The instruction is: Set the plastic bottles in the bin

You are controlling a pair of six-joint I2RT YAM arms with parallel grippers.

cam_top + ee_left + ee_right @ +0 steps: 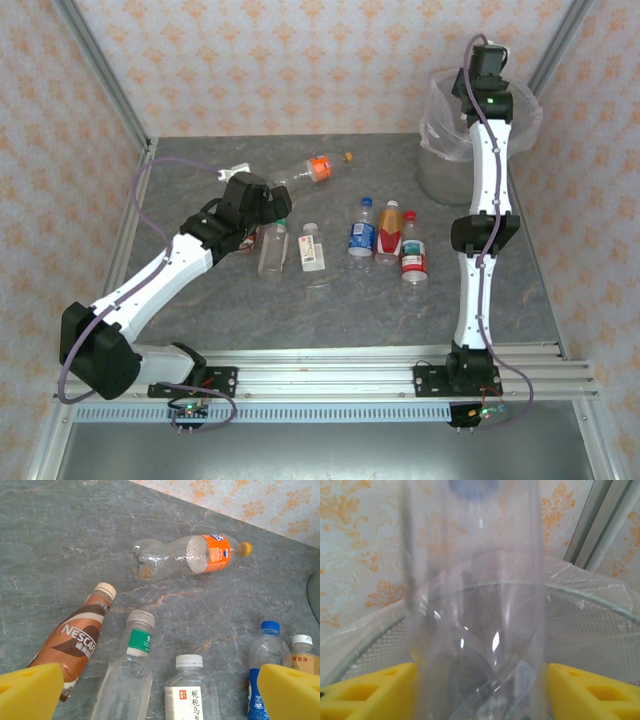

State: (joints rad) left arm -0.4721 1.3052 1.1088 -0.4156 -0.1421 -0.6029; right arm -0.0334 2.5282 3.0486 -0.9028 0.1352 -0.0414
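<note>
One brown NESCAFE bottle [75,642] — a clear bottle [475,605] in the right hand [480,690]

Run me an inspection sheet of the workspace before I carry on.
Surface: grey marbled table, bare in front of the arm bases.
Job's things: six plastic bottles lying mid-table, one orange-labelled bottle set apart, farther back; the bag-lined bin stands at the far right corner.
Clutter: nothing seen.
Hands: left hand open, above the row of bottles; right hand letting go of a clear bottle, over the bin.
Cables: purple cable loops off the left arm, another runs along the right arm; neither touches a bottle.
Surroundings: patterned walls, metal frame posts.
</note>
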